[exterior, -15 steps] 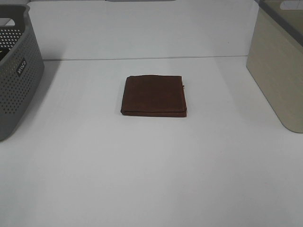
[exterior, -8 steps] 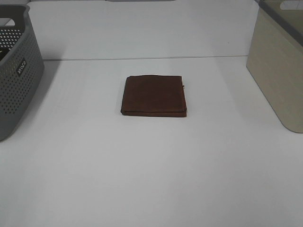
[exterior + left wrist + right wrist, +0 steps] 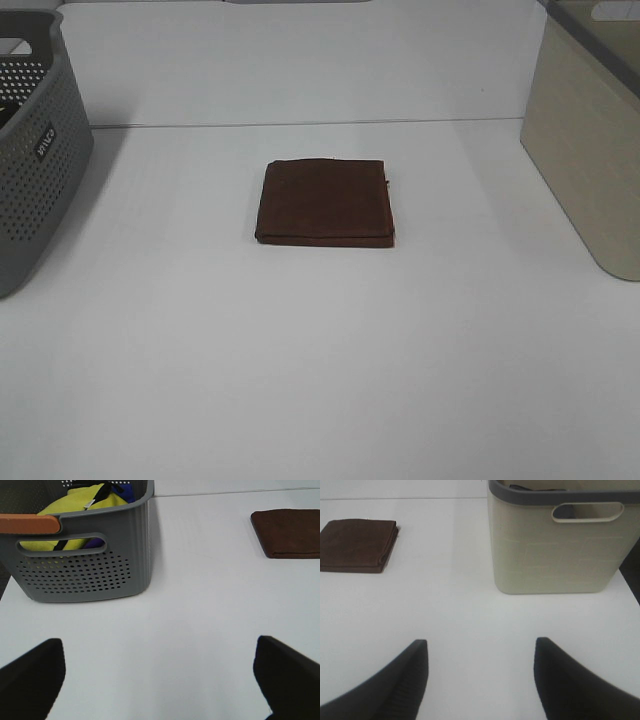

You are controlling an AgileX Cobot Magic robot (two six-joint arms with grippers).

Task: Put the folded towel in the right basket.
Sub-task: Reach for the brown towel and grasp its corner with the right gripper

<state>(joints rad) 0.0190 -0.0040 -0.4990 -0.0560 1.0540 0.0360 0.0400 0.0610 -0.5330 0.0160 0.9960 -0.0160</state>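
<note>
The folded brown towel (image 3: pixel 326 202) lies flat on the middle of the white table; it also shows in the left wrist view (image 3: pixel 288 531) and the right wrist view (image 3: pixel 357 545). The beige basket (image 3: pixel 592 140) stands at the right edge, seen close in the right wrist view (image 3: pixel 555 545). Neither arm shows in the high view. My left gripper (image 3: pixel 160 680) is open and empty, far from the towel. My right gripper (image 3: pixel 480 677) is open and empty, between the towel and the beige basket, short of both.
A grey perforated basket (image 3: pixel 30 150) stands at the left edge; in the left wrist view (image 3: pixel 85 550) it holds yellow and blue cloth. The white table (image 3: pixel 320 380) ends at a back edge behind the towel.
</note>
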